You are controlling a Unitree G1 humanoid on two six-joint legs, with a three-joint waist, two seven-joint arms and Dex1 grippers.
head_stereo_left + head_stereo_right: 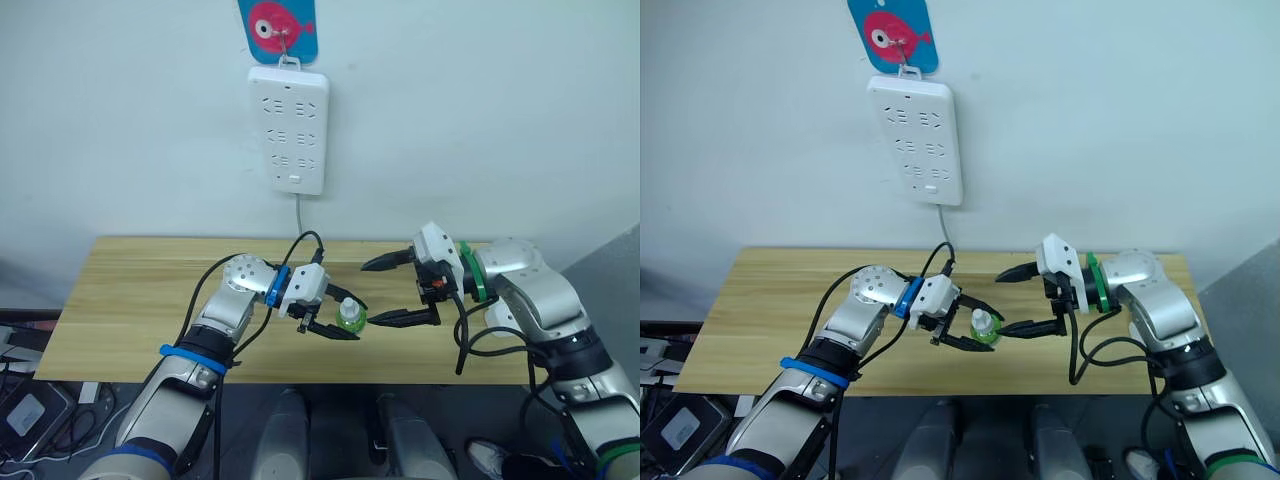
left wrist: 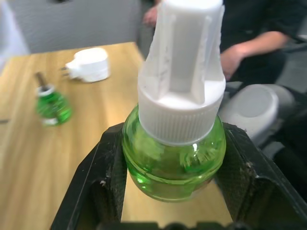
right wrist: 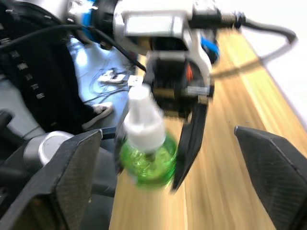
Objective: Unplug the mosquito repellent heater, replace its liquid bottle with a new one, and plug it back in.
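Observation:
My left gripper (image 1: 353, 321) is shut on a green liquid bottle (image 1: 350, 318) with a white cap, held well above the wooden table (image 1: 140, 290). In the left wrist view the bottle (image 2: 173, 158) sits clamped between both black fingers (image 2: 91, 187). My right gripper (image 1: 368, 294) stands open just right of the bottle, one finger above and one below its level. The white mosquito repellent heater (image 2: 88, 64) lies unplugged on the table, with a second green bottle (image 2: 52, 105) with a bare wick beside it.
A long white power strip (image 1: 288, 128) hangs on the wall above the table's back edge, its cord dropping behind the table. A person's hand (image 2: 232, 57) and dark sleeve are beyond the table's end in the left wrist view.

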